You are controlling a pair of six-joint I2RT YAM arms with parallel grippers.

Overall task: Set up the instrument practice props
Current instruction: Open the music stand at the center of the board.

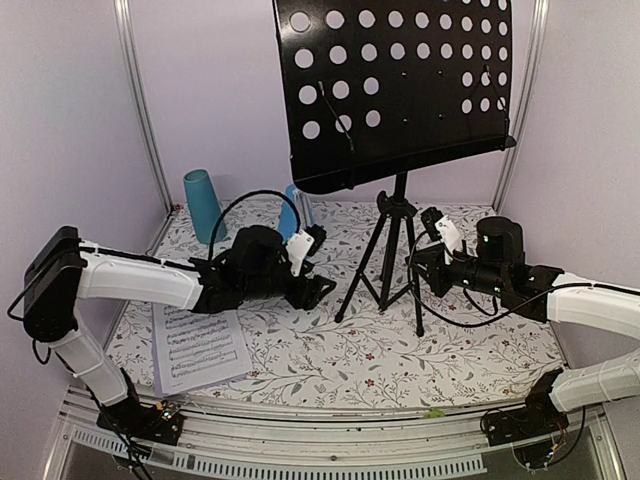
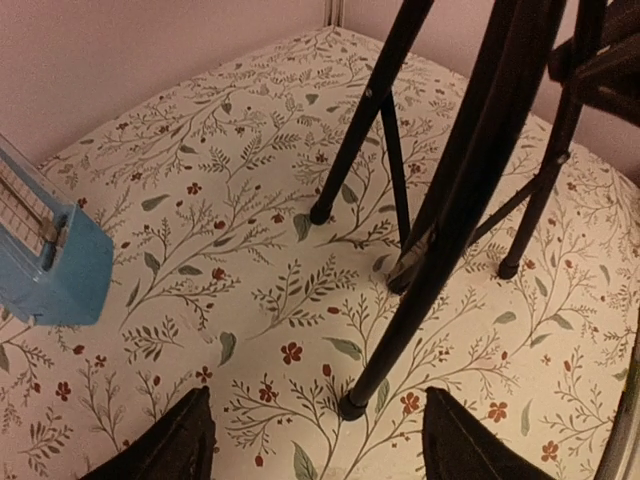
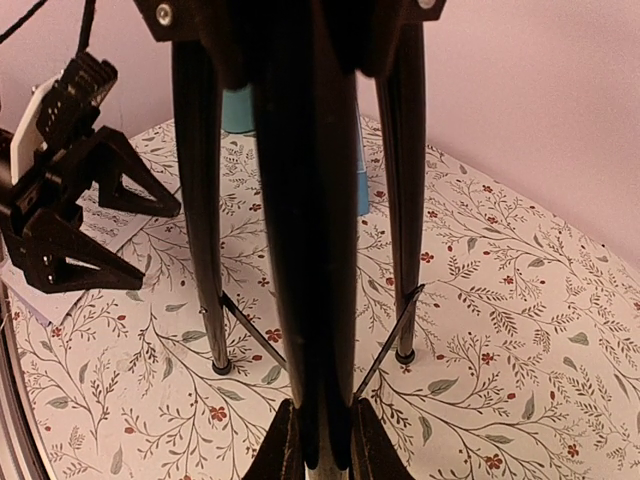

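The black tripod music stand (image 1: 398, 235) stands mid-table, with its perforated tray (image 1: 400, 85) above. My right gripper (image 1: 422, 262) is shut on one tripod leg; in the right wrist view that leg (image 3: 315, 250) fills the space between the fingers (image 3: 283, 450). My left gripper (image 1: 312, 272) is open and empty just left of the stand. In the left wrist view a leg's foot (image 2: 352, 405) sits on the cloth between its fingertips (image 2: 175, 445). The blue metronome (image 1: 291, 210) stands behind it and shows in the left wrist view (image 2: 45, 255). A white sheet-music page (image 1: 203, 348) lies front left, with a lavender edge along its left side.
A tall teal cup (image 1: 203, 205) stands at the back left near the corner post. The floral cloth (image 1: 330, 360) covers the table. Pink walls close in the back and both sides. My left arm (image 1: 140, 278) lies over the top of the sheet music.
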